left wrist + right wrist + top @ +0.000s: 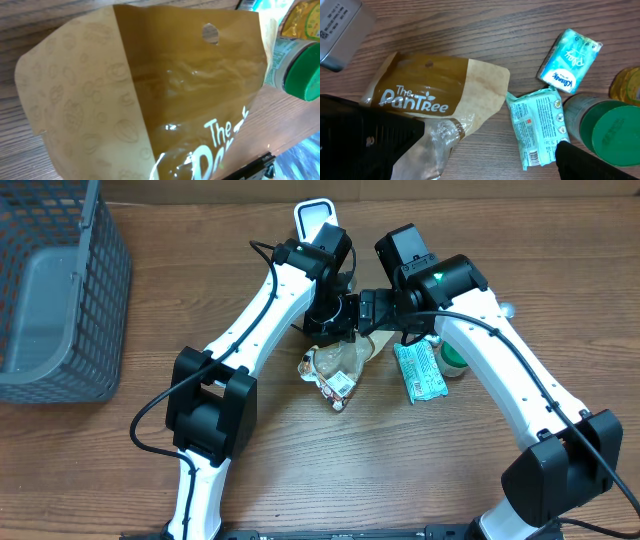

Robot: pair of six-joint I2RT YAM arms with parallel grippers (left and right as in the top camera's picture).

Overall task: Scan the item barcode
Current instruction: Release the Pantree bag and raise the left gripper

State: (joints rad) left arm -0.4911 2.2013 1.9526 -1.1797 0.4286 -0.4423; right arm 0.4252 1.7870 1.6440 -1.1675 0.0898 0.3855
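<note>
Brown paper pouch (pixel 435 95) marked "The PanTree", which I take to be the item for scanning, is at the left gripper, over the wooden table (pixel 485 30). Its printed face is up and its clear lower half is crumpled. It sits partly beneath one finger of the right gripper (pixel 490 137) and reaches into the gap between that gripper's jaws, which stand wide apart and hold nothing. Likely reason: the right arm hovers as a spare hand while the other arm works the pouch.

On the left gripper (pixel 330 315) the jaws are closed down narrow. Its fingers do not show in the left wrist view, which the pouch fills from just ahead of the jaws. I cannot tell whether a fold of the pouch is pinched between them. A small white label shows on the clear lower part, but I cannot tell whether it carries the barcode.

View differences:
- **Right wrist:** gives the full brand name. It also shows a green wipes pack (pixel 537 125) just inside the far finger, a tissue pack (pixel 568 60) beyond it, and a green-lidded jar (pixel 610 132) outside the jaws.
- **Left wrist:** gives only the hang hole (pixel 210 33), the plain upper paper and part of the brand name, with the jar at the frame edge.
- **Overhead:** the only view showing both arms meeting nose to nose above the pouch. It also shows a grey basket (pixel 60 280) well away from both jaws and a white device (pixel 315 218) beyond the left jaws — possibly the scanner, not certain.
</note>
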